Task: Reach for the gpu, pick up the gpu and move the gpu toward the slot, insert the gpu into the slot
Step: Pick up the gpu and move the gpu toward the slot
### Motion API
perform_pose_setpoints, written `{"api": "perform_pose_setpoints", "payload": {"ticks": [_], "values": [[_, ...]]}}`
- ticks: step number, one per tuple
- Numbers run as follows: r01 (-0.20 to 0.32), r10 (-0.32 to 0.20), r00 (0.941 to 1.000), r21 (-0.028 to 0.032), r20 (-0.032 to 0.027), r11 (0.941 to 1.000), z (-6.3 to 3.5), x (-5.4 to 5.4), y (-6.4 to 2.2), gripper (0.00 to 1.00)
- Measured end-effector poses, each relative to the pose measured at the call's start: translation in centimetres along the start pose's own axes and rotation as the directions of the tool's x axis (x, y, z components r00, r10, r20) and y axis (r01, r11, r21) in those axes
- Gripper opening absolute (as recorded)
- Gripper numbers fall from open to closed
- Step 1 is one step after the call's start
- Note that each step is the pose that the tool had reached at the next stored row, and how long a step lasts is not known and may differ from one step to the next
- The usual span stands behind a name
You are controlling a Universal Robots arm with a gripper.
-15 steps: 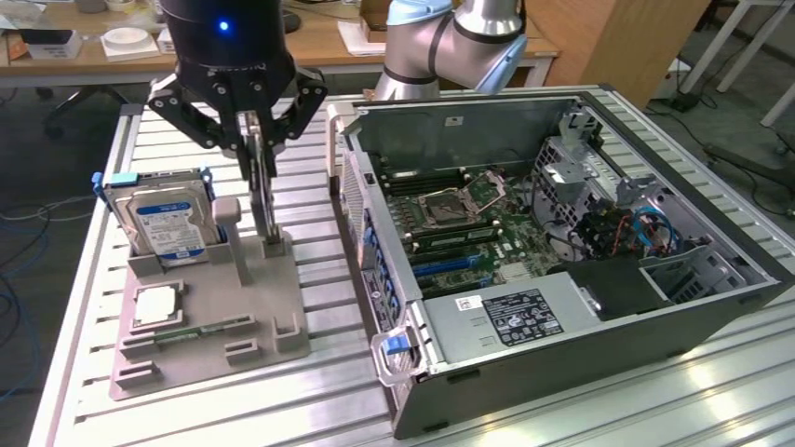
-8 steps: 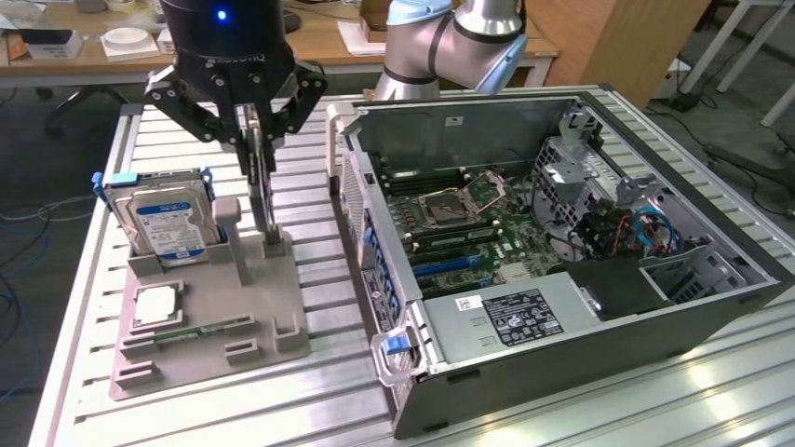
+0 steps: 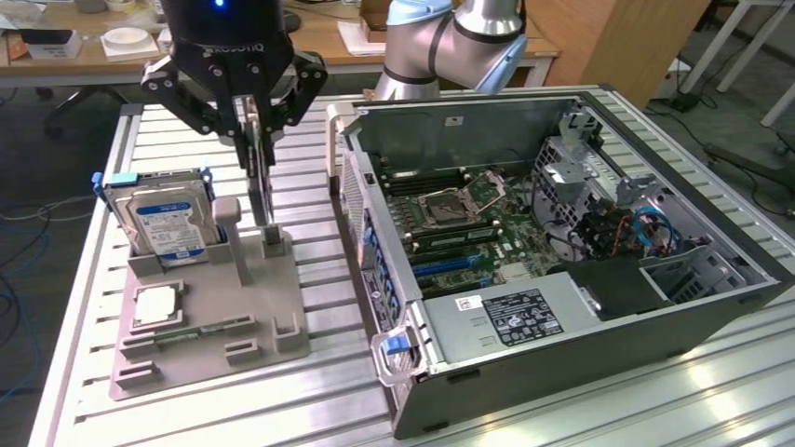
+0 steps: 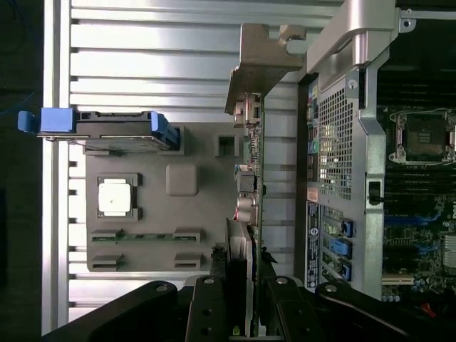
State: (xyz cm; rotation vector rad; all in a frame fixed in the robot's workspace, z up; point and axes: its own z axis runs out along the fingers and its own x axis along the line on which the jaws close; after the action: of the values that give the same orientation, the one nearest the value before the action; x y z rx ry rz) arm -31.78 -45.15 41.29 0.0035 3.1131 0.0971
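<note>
Gripper (image 3: 255,138) in the exterior view's upper left is closed on the gpu (image 3: 260,191); card upright, edge-on, over the grey stand (image 3: 249,298); open case (image 3: 559,307) on the exterior view's right.

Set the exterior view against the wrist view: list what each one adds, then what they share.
Exterior view adds: the silver-grey robot arm joints, a wooden desk and the grey power supply with its black label.
Wrist view adds: the silver metal end bracket of the thin green gpu card, edge-on.
Both: the black end effector closed on the gpu, the blue-labelled silver hard drive, the small square silver processor chip, the grey holder tray and the open grey computer case.
</note>
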Motion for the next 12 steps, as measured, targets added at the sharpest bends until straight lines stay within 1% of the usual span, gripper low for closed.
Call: {"api": "perform_pose_setpoints", "payload": {"ticks": [12], "values": [[0.0, 0.0, 1.0, -0.0001, 0.0, 1.0, -0.83, -0.02, 0.05, 0.27]]}}
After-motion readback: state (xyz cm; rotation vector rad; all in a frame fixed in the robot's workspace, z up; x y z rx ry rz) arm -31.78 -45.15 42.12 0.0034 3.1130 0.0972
